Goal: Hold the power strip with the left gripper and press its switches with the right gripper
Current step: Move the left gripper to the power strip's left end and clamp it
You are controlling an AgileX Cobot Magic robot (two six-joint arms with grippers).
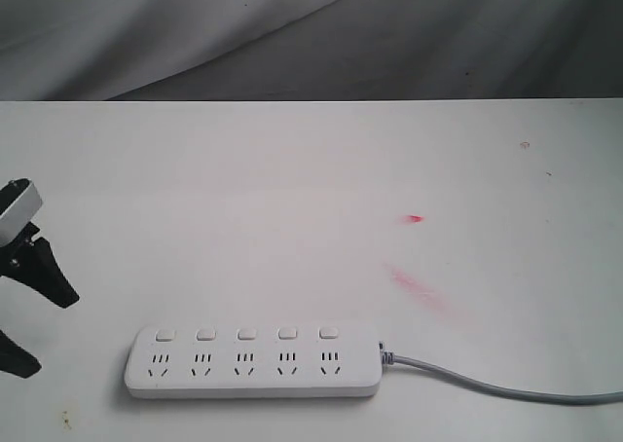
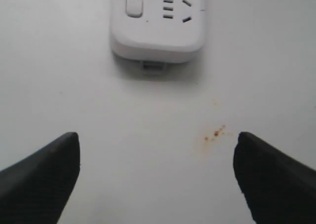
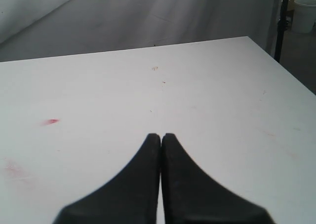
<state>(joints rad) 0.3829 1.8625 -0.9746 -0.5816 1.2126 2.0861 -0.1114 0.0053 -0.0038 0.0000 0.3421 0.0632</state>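
The white power strip [image 1: 253, 362] lies flat near the table's front edge, its grey cord [image 1: 506, 388] running off to the right. Five square switches [image 1: 246, 334] line its far side. My left gripper [image 1: 44, 330] stands open at the far left, a short way from the strip's left end. In the left wrist view that end of the power strip [image 2: 158, 21] with one switch [image 2: 134, 4] lies ahead of the open left gripper [image 2: 157, 150], apart from it. My right gripper [image 3: 161, 136] is shut on nothing above bare table; it is outside the exterior view.
Red smears [image 1: 421, 288] and a red spot [image 1: 416, 218] mark the white table [image 1: 292, 199] right of centre. Small orange specks [image 2: 216, 133] lie between the left fingers and the strip. The table's right edge [image 3: 281, 68] drops off beside a dark pole.
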